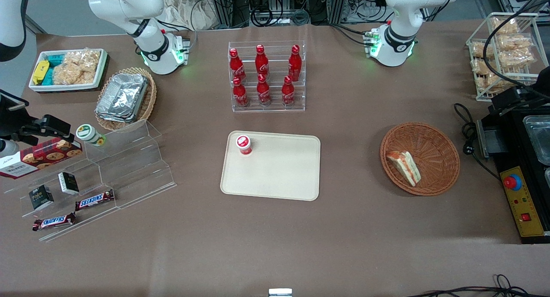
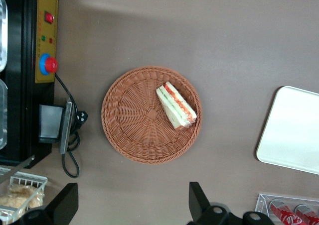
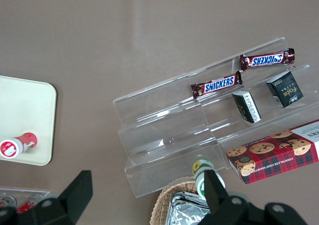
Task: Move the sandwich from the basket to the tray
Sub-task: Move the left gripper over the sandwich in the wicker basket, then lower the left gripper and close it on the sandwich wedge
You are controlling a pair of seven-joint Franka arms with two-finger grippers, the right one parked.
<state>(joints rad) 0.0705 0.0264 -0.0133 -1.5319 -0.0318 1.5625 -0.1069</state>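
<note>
The sandwich [image 1: 404,167] is seen lying in the basket [image 1: 434,145], resting against the woven wall on the side turned toward the tray [image 1: 283,176], with its orange-red and green filling layers showing along the cut edge. The basket stands on the brown worktop [image 1: 275,245] toward the working arm's end, well apart from the tray. On the tray a single small bottle [image 1: 243,144] is standing upright in the corner farthest from the front camera and toward the parked arm's end; the rest of the tray is bare beige surface. In the left wrist view the pincer [image 2: 132,205] is held high above the worktop, well away from the basket and not touching it; its two black fingers [image 2: 198,201] are spread wide apart and nothing is gripped between them. A black control box [image 1: 522,202] is placed beside the basket at the worktop's edge
</note>
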